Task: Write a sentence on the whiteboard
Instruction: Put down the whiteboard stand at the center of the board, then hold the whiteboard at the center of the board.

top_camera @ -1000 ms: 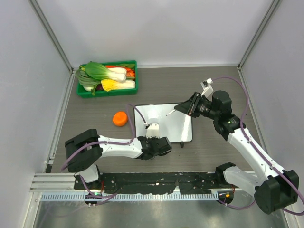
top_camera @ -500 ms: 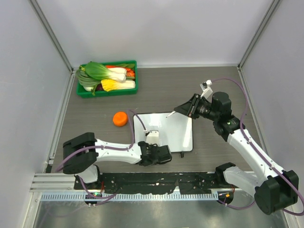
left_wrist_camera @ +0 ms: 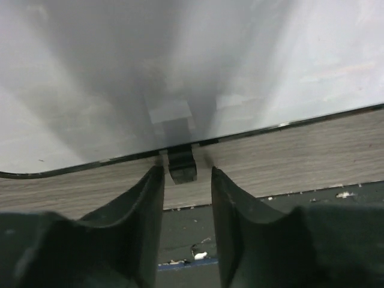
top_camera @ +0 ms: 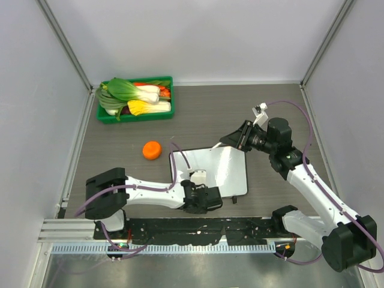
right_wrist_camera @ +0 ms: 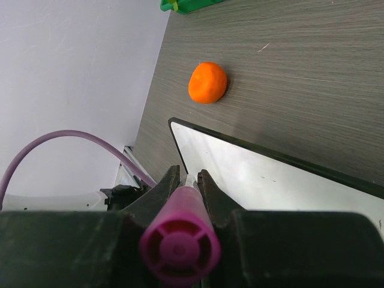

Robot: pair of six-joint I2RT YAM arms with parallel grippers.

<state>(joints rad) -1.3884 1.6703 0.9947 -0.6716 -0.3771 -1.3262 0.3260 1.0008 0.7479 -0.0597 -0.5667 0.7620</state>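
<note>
Marker tip hidden between right end effector fingers; whiteboard cut off by left wrist view edges

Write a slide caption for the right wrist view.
Right gripper holding a magenta marker near the whiteboard edge, an orange beyond.

Gloss is caught on the white black-framed whiteboard; matt wood grain is shown by the grey worktop; smooth plastic is seen on the magenta marker.
</note>
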